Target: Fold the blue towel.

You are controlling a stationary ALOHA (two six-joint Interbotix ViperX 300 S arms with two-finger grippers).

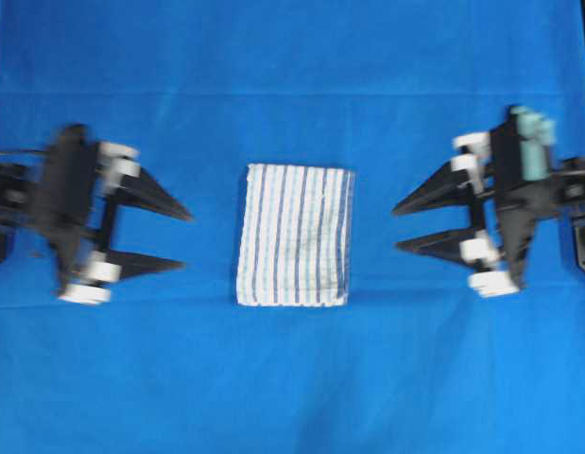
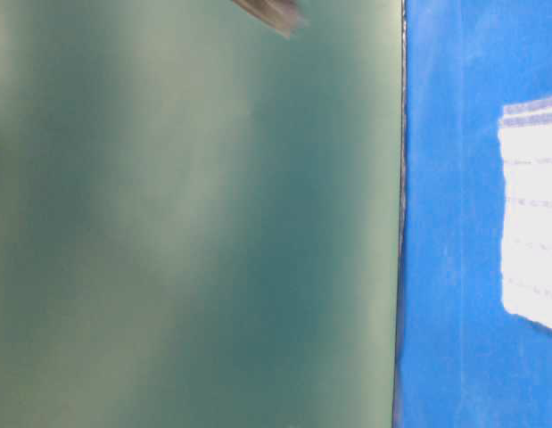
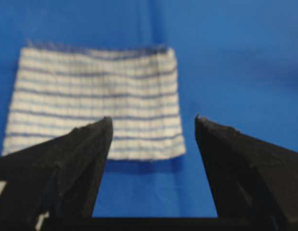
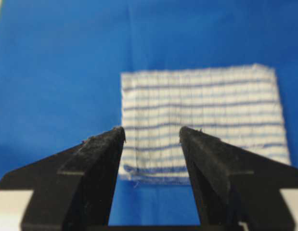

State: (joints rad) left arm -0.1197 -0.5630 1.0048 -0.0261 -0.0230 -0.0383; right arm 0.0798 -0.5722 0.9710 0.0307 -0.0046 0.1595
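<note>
**Two grippers stood apart from a towel already folded small**

Two grippers flanked the blue-striped white towel [image 1: 295, 235], which lay as a compact rectangle in the middle of the blue table covering [image 1: 292, 388]. The left gripper [image 1: 186, 241] sat well to the towel's left and the right gripper [image 1: 396, 227] well to its right, both with jaws spread and nothing between them, neither touching the cloth. By the look of it the folding was done or nearly so: the towel's edges lined up squarely, and little seemed left but to clear the arms.

The overhead view alone showed both grippers and the towel together. The left wrist view showed the towel's hemmed far edge beyond the parted fingers [image 3: 81, 144]; the right wrist view showed a stacked, layered edge nearest its own fingers [image 4: 100, 149], suggesting several thicknesses. The table-level view gave only a blurred slice of the towel beside a green surface [image 2: 195, 223].
</note>
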